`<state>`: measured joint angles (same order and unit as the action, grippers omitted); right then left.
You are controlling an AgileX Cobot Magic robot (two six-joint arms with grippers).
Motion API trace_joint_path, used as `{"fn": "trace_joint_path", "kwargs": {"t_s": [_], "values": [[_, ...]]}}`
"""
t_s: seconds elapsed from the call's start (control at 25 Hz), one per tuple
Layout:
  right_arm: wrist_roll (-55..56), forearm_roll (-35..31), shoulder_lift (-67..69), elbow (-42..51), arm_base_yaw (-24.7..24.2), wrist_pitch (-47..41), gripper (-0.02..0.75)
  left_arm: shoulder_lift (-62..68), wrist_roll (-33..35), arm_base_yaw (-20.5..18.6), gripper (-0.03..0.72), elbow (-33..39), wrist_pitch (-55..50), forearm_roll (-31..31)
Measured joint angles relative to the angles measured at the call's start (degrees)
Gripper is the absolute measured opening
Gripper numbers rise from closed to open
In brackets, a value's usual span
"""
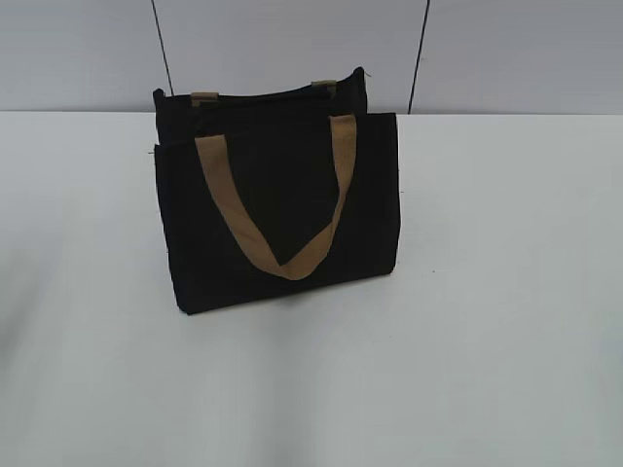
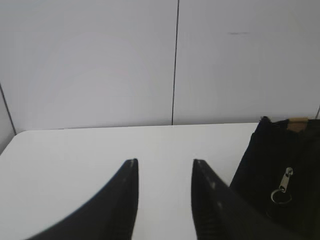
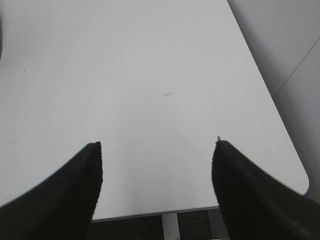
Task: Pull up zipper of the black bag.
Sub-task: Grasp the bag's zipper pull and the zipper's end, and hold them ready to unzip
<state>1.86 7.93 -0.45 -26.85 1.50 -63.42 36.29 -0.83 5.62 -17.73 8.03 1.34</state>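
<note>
The black bag [image 1: 277, 209] stands upright on the white table [image 1: 506, 321], near its middle. One tan handle [image 1: 282, 258] hangs down its front; the other shows only as tan tabs at the back top edge. The zipper line runs along the top edge [image 1: 268, 97]. In the left wrist view the bag's end [image 2: 280, 165] is at the right, with a silvery zipper pull and ring [image 2: 284, 187] hanging on it. My left gripper [image 2: 164, 162] is open and empty, left of the bag. My right gripper [image 3: 159, 144] is open wide and empty over bare table. Neither gripper shows in the exterior view.
A white panelled wall [image 1: 292, 49] with dark seams stands behind the table. In the right wrist view the table's edge and rounded corner [image 3: 300, 180] are close, with a white leg [image 3: 170, 227] below.
</note>
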Motion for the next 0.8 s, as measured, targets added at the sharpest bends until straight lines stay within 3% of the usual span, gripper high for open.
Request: {"fn": "trace_joint_path", "kwargs": {"t_s": [0.16,0.4,0.8], "values": [[0.0,0.0,0.0,0.0,0.0,0.0,0.522,11.1,0.0,1.4,0.311,5.0,15.2,0.2],[0.0,-0.1,0.0,0.0,0.0,0.0,0.522,26.8,-1.1,3.9,0.317,5.1,29.2,1.1],[0.0,-0.1,0.0,0.0,0.0,0.0,0.522,49.2,-8.8,4.3,0.320,0.0,39.8,18.3]]}}
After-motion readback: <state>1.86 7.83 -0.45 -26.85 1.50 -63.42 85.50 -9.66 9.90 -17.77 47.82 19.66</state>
